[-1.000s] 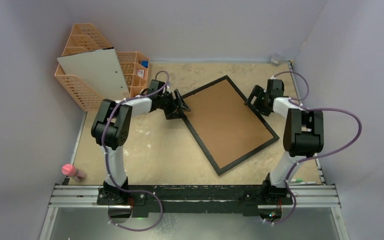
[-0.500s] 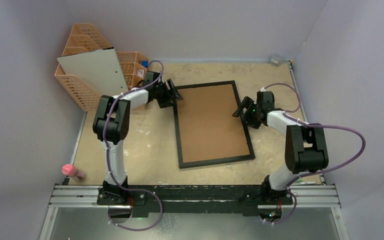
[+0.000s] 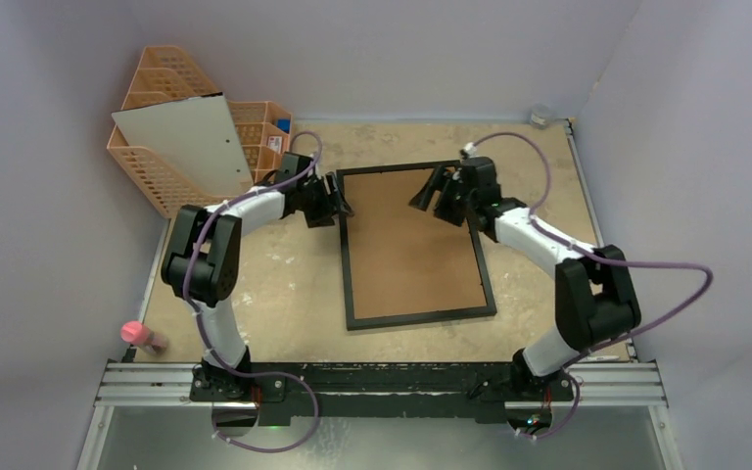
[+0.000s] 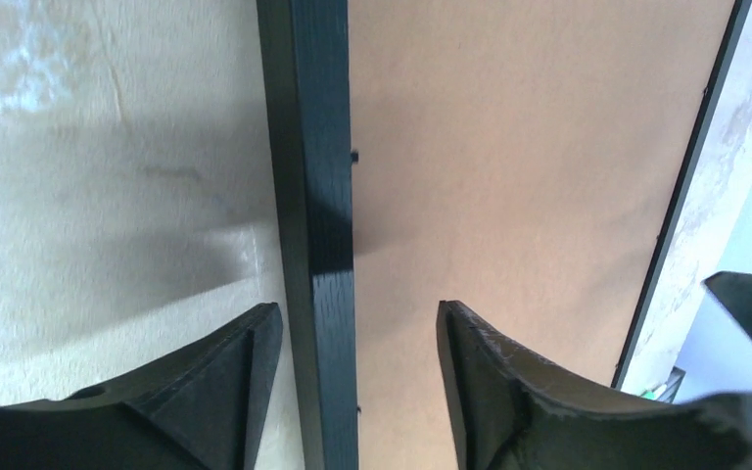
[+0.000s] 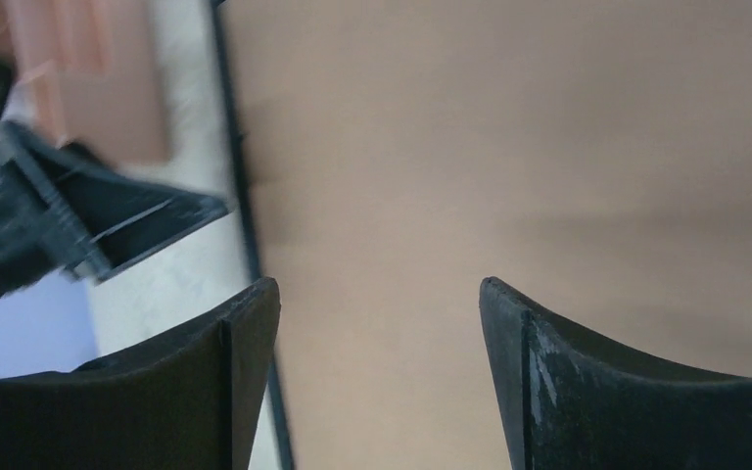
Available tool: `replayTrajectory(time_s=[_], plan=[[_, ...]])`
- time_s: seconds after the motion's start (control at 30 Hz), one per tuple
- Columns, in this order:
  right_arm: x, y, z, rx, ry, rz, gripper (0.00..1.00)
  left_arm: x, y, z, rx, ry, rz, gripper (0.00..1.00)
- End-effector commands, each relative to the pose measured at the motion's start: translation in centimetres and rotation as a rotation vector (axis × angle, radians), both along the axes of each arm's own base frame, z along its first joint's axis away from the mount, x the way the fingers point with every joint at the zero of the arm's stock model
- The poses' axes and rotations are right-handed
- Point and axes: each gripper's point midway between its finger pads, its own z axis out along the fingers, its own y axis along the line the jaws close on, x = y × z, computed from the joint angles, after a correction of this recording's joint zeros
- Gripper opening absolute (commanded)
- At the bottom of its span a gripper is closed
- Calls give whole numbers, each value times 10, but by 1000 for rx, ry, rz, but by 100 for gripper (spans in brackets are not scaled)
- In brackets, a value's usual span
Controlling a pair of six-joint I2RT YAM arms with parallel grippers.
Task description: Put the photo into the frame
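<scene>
The frame (image 3: 346, 255) lies face down mid-table, black border around its brown backing board (image 3: 411, 245). My left gripper (image 3: 339, 200) is open and straddles the frame's left edge near the far corner. In the left wrist view (image 4: 357, 328) the black border (image 4: 318, 196) runs between the fingers (image 4: 240, 382) with gaps on both sides. My right gripper (image 3: 429, 194) is open and empty, hovering over the far part of the backing board (image 5: 509, 147), as the right wrist view (image 5: 380, 294) shows. The photo is not in view.
An orange basket organiser (image 3: 162, 181) stands at the far left with a white board (image 3: 191, 142) leaning on it. A pink object (image 3: 141, 335) lies near the front left edge. A small grey thing (image 3: 541, 116) sits at the far right corner.
The frame has turned from a diagonal lie to nearly square with the table. My right gripper has swung left, from the frame's right edge to over the backing board. My left gripper stayed by the left edge.
</scene>
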Motion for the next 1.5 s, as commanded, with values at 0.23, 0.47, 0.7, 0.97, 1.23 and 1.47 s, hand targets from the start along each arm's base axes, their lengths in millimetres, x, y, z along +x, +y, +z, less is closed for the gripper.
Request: replayTrajectory(time_s=[0.23, 0.47, 0.7, 0.97, 1.23, 1.47], plan=[[-36, 215, 16, 399, -21, 515, 39, -30, -7, -15, -129, 40, -60, 47], [-36, 239, -19, 383, 68, 539, 23, -40, 1, -35, -127, 101, -14, 31], [-34, 235, -45, 322, 106, 519, 17, -40, 14, -43, -109, 123, 25, 23], [-39, 221, -80, 225, 210, 480, 13, -39, 19, -44, -114, 131, 36, 21], [-38, 198, -99, 159, 266, 412, 13, -39, 21, -48, -103, 140, 40, 20], [-37, 182, -108, 160, 296, 378, 13, -40, 22, -49, -99, 142, 36, 20]])
